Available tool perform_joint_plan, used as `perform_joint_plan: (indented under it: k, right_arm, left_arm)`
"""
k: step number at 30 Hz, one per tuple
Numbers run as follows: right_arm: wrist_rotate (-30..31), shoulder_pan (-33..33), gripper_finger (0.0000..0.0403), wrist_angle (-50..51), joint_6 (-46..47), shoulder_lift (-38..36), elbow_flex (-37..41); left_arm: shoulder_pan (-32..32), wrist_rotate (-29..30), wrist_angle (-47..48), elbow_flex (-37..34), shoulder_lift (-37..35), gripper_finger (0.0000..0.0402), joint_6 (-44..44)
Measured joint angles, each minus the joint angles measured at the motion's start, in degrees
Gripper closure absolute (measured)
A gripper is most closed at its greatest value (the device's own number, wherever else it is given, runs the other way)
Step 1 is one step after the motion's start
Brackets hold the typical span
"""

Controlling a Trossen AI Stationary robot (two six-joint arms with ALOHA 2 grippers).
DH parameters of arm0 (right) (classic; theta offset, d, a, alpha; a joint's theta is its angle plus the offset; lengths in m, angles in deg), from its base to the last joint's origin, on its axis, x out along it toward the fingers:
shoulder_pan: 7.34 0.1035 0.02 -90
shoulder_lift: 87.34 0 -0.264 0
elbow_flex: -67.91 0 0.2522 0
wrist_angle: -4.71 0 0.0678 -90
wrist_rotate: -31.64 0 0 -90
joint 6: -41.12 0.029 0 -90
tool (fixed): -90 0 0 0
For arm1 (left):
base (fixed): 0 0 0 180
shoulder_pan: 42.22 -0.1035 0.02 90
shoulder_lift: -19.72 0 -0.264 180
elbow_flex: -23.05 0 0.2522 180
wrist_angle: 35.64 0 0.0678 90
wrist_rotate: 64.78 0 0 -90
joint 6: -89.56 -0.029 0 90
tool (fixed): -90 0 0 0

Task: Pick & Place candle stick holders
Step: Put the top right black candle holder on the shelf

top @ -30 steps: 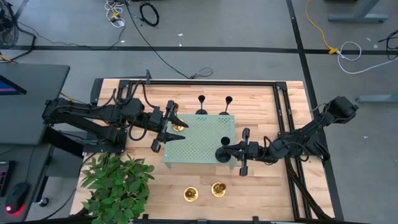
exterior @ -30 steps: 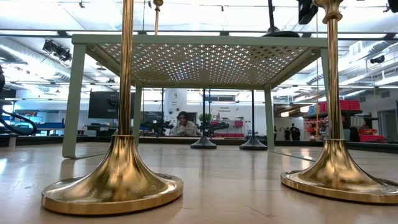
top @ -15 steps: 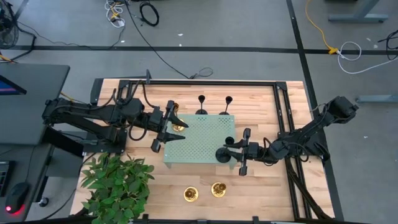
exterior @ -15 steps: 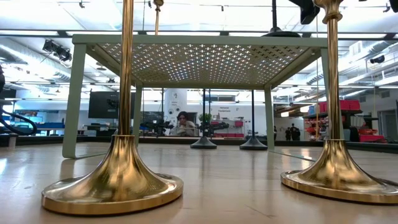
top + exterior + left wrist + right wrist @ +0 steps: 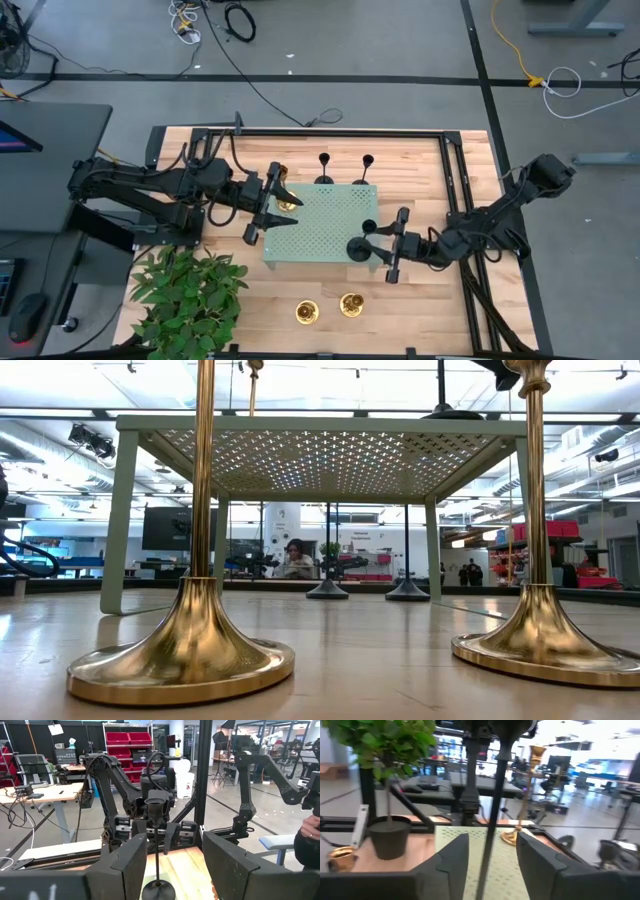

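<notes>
A black holder (image 5: 358, 247) stands by its base on the pale green tray (image 5: 320, 225), near the tray's right edge. My right gripper (image 5: 382, 243) is open. The holder's stem (image 5: 490, 815) stands in the gap between its fingers, and I see no touch. My left gripper (image 5: 272, 210) is open and empty at the tray's left edge, beside a gold holder (image 5: 286, 200). Two black holders (image 5: 325, 170) (image 5: 364, 170) stand on the table beyond the tray's far edge. Two gold holders (image 5: 307, 312) (image 5: 351, 304) stand near the front edge.
A potted plant (image 5: 190, 295) fills the table's near left corner. A dark frame rail (image 5: 340, 131) runs along the far edge and down the right side. Bare wood lies between the tray and the front gold holders. People show in the room behind (image 5: 295, 557) (image 5: 310, 837).
My right gripper has drawn back a little toward the table's right edge. The black holder stays standing on the tray.
</notes>
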Motion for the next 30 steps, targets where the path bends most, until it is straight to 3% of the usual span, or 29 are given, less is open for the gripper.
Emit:
perform_joint_plan:
  k: [8, 17, 22, 30]
  right_arm:
    - [14.4, 3.9, 0.0197, 0.0, -4.7, -1.7, 0.0]
    - [28.6, 5.9, 0.0193, 5.2, -6.6, -4.4, 0.0]
    - [28.9, 5.9, 0.0193, 6.8, -2.8, -7.7, 3.8]
    - [28.0, 5.9, 0.0199, 0.0, -1.1, -21.2, 17.0]
  left_arm:
    - [0.0, 0.0, 0.0, 0.0, 0.0, 0.0207, 0.1]
    - [0.0, 0.0, 0.3, 0.0, 0.0, 0.0207, 0.4]
    - [0.0, 0.0, 0.3, 0.0, 0.0, 0.0207, 0.4]
    - [0.0, 0.0, 0.3, 0.0, 0.0, 0.0207, 0.4]
